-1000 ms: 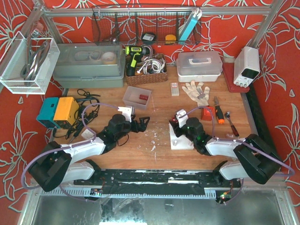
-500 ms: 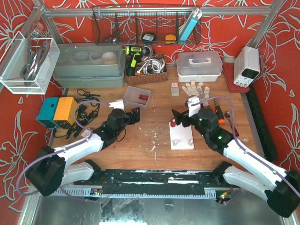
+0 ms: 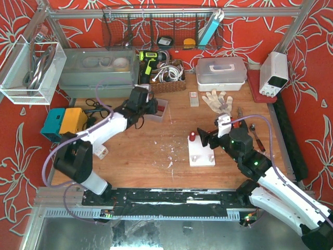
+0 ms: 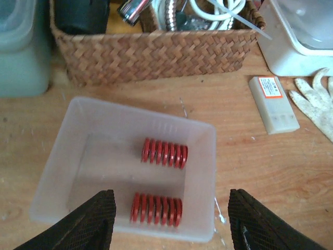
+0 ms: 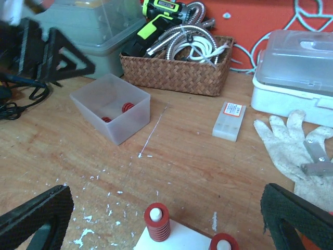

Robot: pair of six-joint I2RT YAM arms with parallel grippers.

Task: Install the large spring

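Observation:
Two large red springs lie on their sides in a translucent bin (image 4: 57,172): the near spring (image 4: 156,209) and the far spring (image 4: 164,153). My left gripper (image 4: 171,202) hangs open over the bin (image 3: 161,110), its fingers either side of the near spring and apart from it. On the white base plate (image 3: 202,156) a red spring (image 5: 157,221) sits upright over a white peg. A second red-collared peg (image 5: 225,243) stands to its right. My right gripper (image 5: 166,208) is open and empty, drawn back just right of that plate in the top view (image 3: 204,138).
Behind the bin stands a wicker basket (image 4: 151,47) of cables and a drill. Also on the table: a white lidded box (image 5: 296,78), a small white block (image 5: 228,121), a work glove (image 5: 291,146), screwdrivers (image 3: 244,127) and a yellow and teal box (image 3: 65,122). White flecks dot the wood.
My left arm swung back to the bin and its jaws narrowed somewhat. My right gripper opened and drew back from the plate, leaving a red spring standing on the peg.

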